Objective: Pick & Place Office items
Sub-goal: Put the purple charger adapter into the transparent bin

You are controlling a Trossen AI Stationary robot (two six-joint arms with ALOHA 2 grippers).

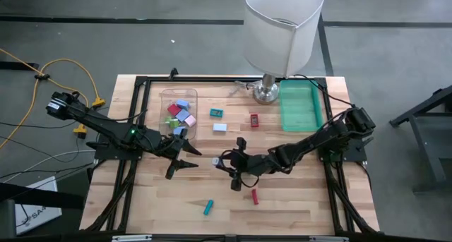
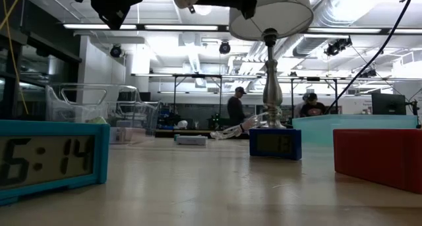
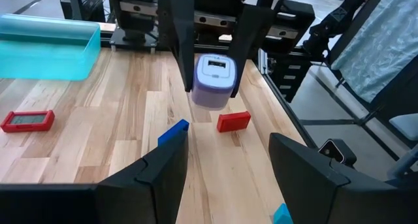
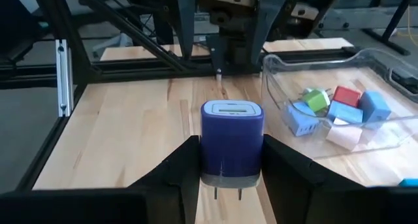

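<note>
two prongs, seen only by the right wrist, under the blue charger (image 4: 231, 142) the right fingers (image 4: 225, 160) clamp; left fingers (image 3: 225, 165) open, empty.

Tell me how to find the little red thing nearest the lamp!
Start at the big white-shaded lamp on the wooden table's far edge. Nearer you than its silver base lies a small flat red rectangular piece. It lies alone, beside the green tray.

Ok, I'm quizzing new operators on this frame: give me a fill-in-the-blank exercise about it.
1. The right gripper is shut on a small blue ____ with two metal prongs.
2. The open left gripper holds ____.
3. The clear plastic bin contains several small coloured ____.
4. The flat green tray lies beside the white-shaded ____.

Missing: charger; nothing; blocks; lamp
</note>
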